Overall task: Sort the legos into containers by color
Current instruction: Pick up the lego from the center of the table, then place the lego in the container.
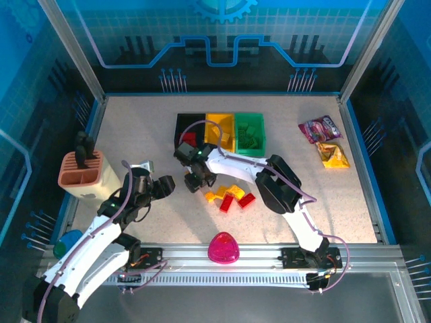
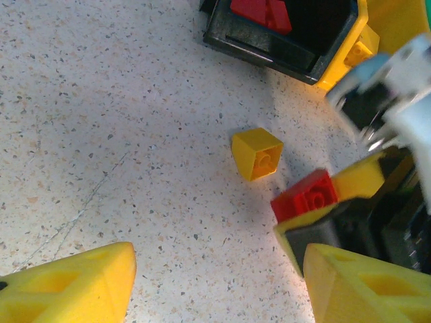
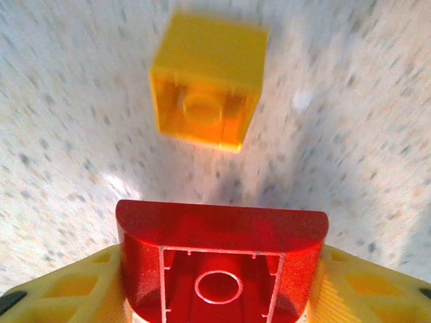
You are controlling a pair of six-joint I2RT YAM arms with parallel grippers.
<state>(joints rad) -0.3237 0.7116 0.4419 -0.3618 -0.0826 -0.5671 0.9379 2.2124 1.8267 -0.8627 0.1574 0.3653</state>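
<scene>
On a speckled table (image 1: 135,141), two robot arms work at a colour sort that looks a little past its midpoint. Three bins stand in a row at the middle of the far edge. The black bin (image 1: 183,124) has red bricks (image 2: 262,12) inside. The yellow bin (image 1: 225,123) has contents that are hard to tell against its own walls. The green bin (image 1: 261,134) holds a heap of green bricks (image 1: 249,140). A pink dome (image 1: 223,247) sits at the middle of the near edge, no part of the job.

The right gripper (image 1: 194,180), just in front of the black bin, has its jaws closed on a red brick (image 3: 219,269). Going by the colours sorted so far, that piece belongs in the black bin. The left gripper (image 2: 215,289) hangs beside it, toward the left edge, jaws apart with nothing between them.

Left to do: a small loose pile (image 1: 230,196) of red and yellow bricks at the table's middle. A single yellow brick (image 2: 256,153) lies apart from the pile, near the right gripper.
</scene>
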